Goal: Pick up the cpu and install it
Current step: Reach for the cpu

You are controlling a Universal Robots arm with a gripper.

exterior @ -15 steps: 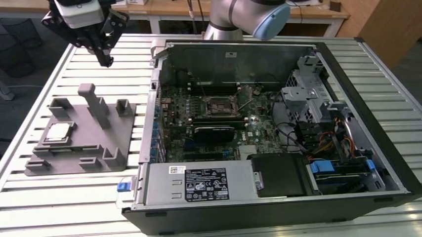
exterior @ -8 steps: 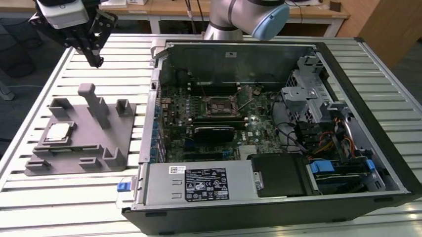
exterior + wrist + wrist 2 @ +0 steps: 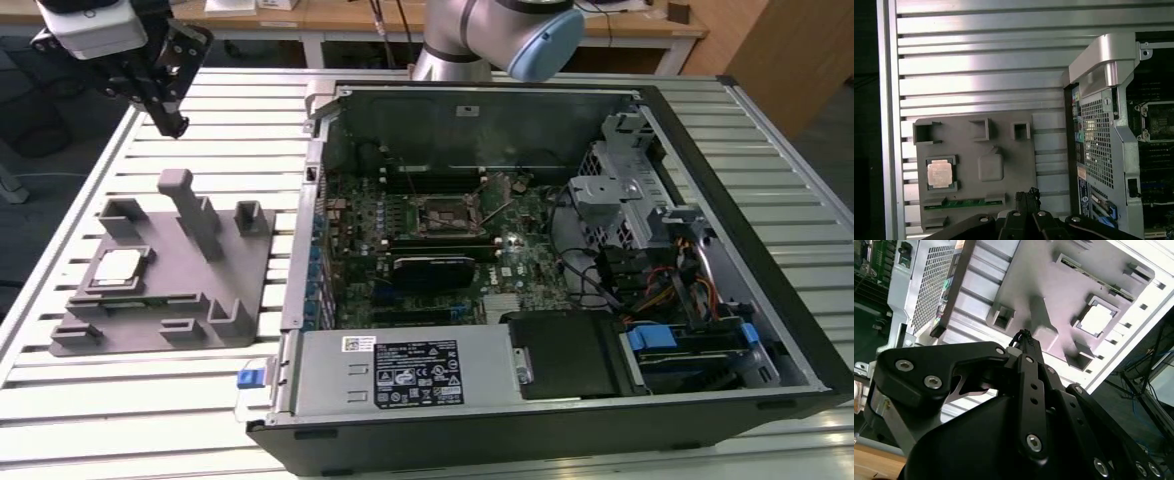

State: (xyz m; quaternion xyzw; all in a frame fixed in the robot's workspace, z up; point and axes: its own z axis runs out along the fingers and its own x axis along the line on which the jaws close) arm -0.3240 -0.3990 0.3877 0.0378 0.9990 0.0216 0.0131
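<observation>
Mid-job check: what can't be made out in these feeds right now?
1. Socket: exterior view, too small to tell whether its cover is open.
2. cpu top: second wrist view, washed out by glare, so no corner marking can be seen.
3. Part of the tray: first wrist view, hidden behind the claw.

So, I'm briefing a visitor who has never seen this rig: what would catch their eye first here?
The open computer case dominates the exterior view's right, its motherboard exposed. On the exterior view's left, the cpu lies in the grey tray. The gripper hangs above the tray, shut and empty.
</observation>
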